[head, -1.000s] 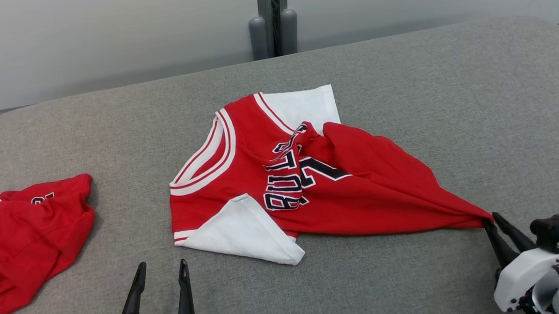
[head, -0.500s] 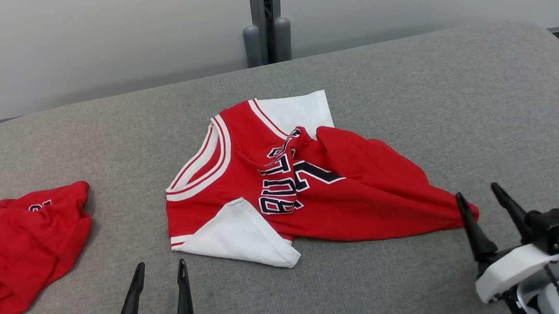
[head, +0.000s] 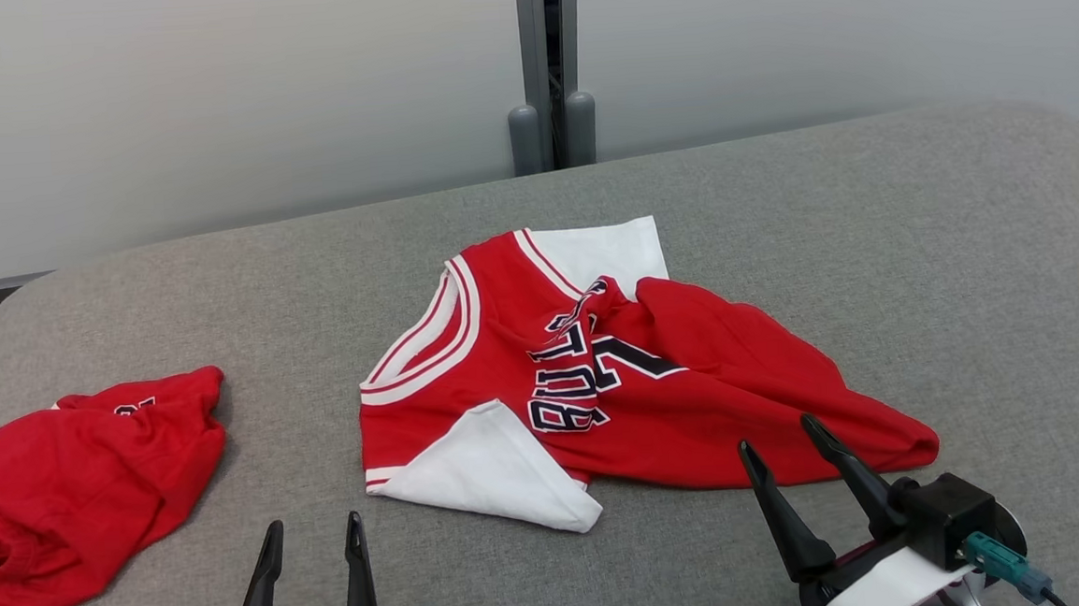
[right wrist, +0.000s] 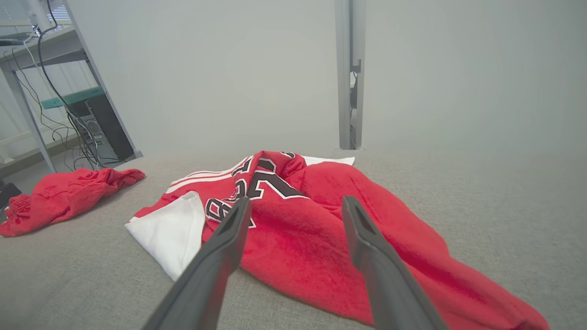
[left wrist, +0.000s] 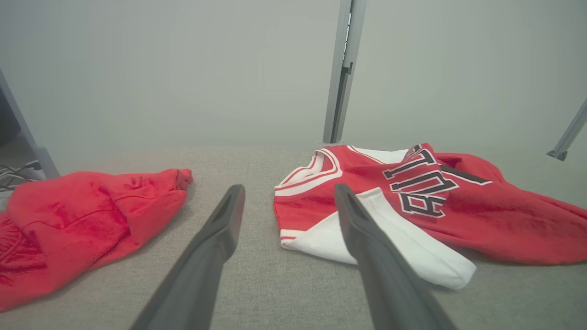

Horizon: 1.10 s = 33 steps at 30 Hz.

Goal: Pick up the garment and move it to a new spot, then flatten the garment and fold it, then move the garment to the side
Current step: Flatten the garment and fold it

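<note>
Right pincer (head: 774, 432) has let go of the jersey's (head: 696, 406) corner; now wide, empty, tips at its near edge. Left pincer (head: 315, 521) wide, empty, near the sleeve.

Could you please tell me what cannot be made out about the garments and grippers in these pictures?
Lettering on the jersey: head view, folds of cloth cover part, so it cannot be read whole.
Second red garment: head view, cut off by the left edge; its kind is unclear.
Left gripper: head view, its body cut off by the bottom edge.
</note>
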{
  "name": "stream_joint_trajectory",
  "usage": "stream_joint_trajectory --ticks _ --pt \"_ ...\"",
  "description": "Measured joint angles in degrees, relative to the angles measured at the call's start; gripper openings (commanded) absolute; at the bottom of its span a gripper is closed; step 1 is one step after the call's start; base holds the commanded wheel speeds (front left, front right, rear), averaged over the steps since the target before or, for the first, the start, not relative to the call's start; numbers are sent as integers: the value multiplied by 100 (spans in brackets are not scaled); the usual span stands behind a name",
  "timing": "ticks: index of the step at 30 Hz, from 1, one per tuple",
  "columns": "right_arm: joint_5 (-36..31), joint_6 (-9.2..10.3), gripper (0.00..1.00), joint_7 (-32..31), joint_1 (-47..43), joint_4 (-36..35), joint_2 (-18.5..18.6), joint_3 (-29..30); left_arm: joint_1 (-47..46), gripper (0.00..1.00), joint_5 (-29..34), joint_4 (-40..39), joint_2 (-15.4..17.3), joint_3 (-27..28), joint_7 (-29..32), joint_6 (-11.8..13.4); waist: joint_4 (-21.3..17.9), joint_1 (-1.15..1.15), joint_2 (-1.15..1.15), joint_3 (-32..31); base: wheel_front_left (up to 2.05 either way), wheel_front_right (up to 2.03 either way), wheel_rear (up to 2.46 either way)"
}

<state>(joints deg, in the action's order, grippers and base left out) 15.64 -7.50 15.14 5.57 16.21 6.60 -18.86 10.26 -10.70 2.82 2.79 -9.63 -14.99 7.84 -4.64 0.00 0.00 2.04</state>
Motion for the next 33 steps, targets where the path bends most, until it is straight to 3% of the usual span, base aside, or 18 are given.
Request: stream_joint_trajectory --ticks 10,24,33 --pt "-155 0 100 0 -634 -318 -82 112 128 100 -148 35 1 -97 0 59 196 0 0 -310 0 0 0" --pt "14 0 100 0 -745 -296 -70 -10 204 100 -134 215 0 -162 0 102 183 0 0 -354 0 0 0" --pt "53 0 100 0 -722 -245 -24 -34 -145 100 198 469 -3 -358 0 -137 70 0 0 -283 0 0 0"
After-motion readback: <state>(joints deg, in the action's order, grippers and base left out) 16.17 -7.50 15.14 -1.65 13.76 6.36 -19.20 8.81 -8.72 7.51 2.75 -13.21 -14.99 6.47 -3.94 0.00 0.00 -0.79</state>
